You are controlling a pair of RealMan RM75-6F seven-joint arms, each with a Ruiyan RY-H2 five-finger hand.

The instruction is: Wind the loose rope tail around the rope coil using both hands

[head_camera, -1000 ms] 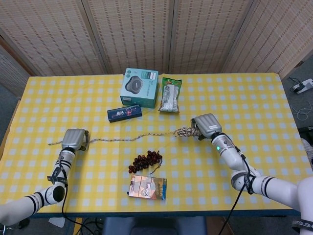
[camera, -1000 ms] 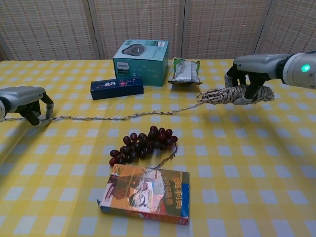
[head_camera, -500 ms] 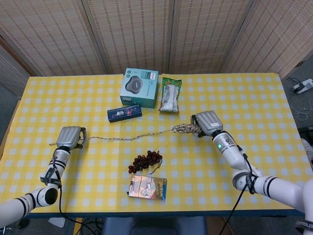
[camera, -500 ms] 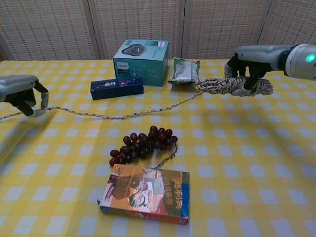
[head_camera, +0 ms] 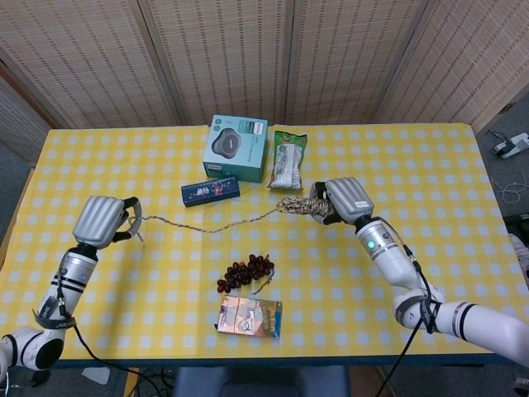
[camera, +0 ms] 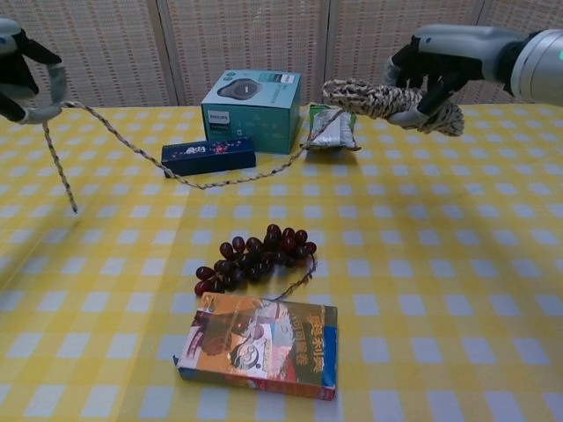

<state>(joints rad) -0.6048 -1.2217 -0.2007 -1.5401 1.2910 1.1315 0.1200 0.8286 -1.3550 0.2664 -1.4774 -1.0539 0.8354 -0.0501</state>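
A staged lab: folding screen (woven panels) behind checkered table.

On the desk, a speaker box sits at the back, a snack packet to its right, a slim box in front. Grapes lie nearer, a card box nearest. The rope tail sags between the left robot hand and the rope coil in the right robot hand.

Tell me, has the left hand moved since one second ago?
Yes. The left hand holding the rope tail has risen clear of the table; in the chest view it is now high to the left of the blue box.
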